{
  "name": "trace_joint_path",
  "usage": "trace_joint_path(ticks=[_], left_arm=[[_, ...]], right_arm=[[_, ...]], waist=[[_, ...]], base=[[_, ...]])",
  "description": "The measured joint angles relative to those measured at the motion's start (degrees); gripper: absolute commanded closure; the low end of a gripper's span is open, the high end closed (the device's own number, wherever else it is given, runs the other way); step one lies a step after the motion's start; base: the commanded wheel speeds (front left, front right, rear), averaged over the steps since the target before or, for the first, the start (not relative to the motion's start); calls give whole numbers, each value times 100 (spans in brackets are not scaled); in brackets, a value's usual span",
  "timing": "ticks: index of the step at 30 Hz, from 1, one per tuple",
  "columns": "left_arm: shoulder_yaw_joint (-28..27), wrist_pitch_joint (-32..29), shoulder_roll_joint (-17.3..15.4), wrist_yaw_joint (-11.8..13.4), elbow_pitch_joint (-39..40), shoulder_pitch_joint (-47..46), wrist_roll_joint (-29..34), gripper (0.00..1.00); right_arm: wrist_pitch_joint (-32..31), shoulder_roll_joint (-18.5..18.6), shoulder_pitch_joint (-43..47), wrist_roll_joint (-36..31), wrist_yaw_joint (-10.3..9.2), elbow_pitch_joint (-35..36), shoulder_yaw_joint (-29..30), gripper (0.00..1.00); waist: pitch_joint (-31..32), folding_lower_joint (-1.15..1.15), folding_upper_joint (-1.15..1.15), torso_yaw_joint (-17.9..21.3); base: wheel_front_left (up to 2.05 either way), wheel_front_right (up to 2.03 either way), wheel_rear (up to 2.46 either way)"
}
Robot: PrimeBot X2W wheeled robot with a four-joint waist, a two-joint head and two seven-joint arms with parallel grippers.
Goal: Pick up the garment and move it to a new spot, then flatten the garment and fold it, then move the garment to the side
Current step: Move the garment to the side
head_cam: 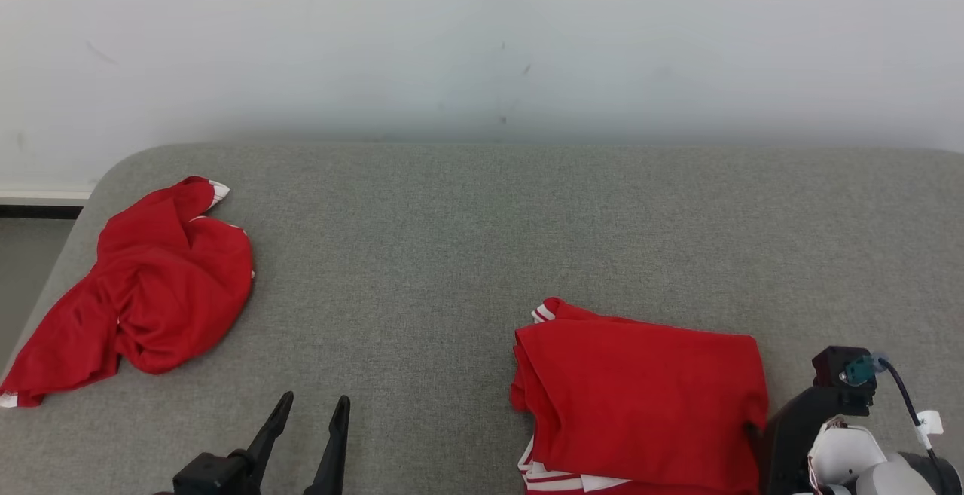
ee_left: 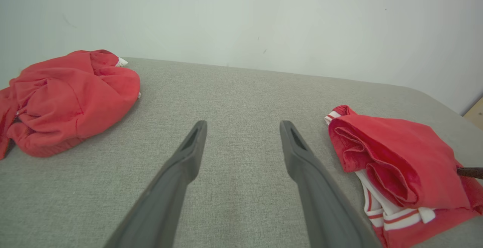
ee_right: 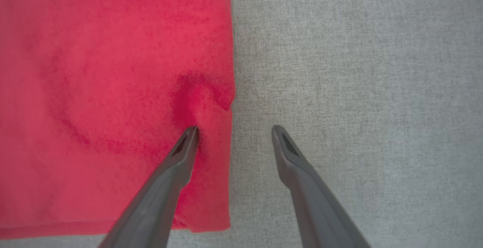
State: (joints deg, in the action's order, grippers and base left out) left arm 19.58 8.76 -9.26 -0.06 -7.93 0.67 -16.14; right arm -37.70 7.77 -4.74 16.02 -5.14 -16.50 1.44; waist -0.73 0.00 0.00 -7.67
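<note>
**Both pincers released, folded garment under the right one**

- Folded red garment [head_cam: 640, 397]: a flat rectangle with white-striped trim poking out at its near and far left corners. It lies on the grey padded surface [head_cam: 482, 254], directly under the right pincer [ee_right: 234, 131].
- In the right wrist view the garment's [ee_right: 113, 89] right-hand edge runs up between the two fingers. The left finger's tip sits over the cloth just inside that edge, by a small dimple. The right finger is over bare padding. Can't tell whether the tip actually touches the cloth. Jaws spread wide, gripping nothing.
- Right arm [head_cam: 851, 450] is just beside the garment's right edge in the head view.
- Left pincer [head_cam: 315, 403]: spread wide, holding nothing, over bare padding. The folded garment [ee_left: 400, 157] is near, off to its right, not touching.
- Crumpled red garment [head_cam: 158, 291]: a loose heap ahead of the left pincer [ee_left: 243, 127] and to its left, well apart from it. It sits at the surface's left edge, with a white cuff showing at the far end [ee_left: 68, 97].
- White wall [head_cam: 482, 28] behind the surface.
</note>
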Motion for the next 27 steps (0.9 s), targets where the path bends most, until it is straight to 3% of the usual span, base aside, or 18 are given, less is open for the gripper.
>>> trace_joint_path(ticks=[18,19,20,21,22,27], left_arm=[[38,-74,-2,-52,34,-130,0,0],[43,-74,0,-53,33,-130,0,0],[48,-75,2,-53,26,-131,0,0],[55,-75,8,-53,24,-132,0,0],[53,-75,9,-52,15,-132,0,0],[38,-75,10,-49,-12,-134,-1,0]], right_arm=[[-822,23,-438,-5,-99,-49,183,0],[-829,23,-465,0,-100,-48,194,30],[-871,23,-499,3,-100,-54,201,70],[-879,23,-532,3,-100,-54,201,88],[-916,20,-569,3,-100,-71,189,100],[-1015,-9,-645,9,-126,-63,171,100]], waist=[[-292,0,0,-232],[-313,0,0,-247],[-330,0,0,-263],[-347,1,0,-279],[-361,0,0,-293],[-394,0,0,-316]], base=[[0,0,0],[0,0,0],[0,0,0],[0,0,0],[0,0,0],[0,0,0]])
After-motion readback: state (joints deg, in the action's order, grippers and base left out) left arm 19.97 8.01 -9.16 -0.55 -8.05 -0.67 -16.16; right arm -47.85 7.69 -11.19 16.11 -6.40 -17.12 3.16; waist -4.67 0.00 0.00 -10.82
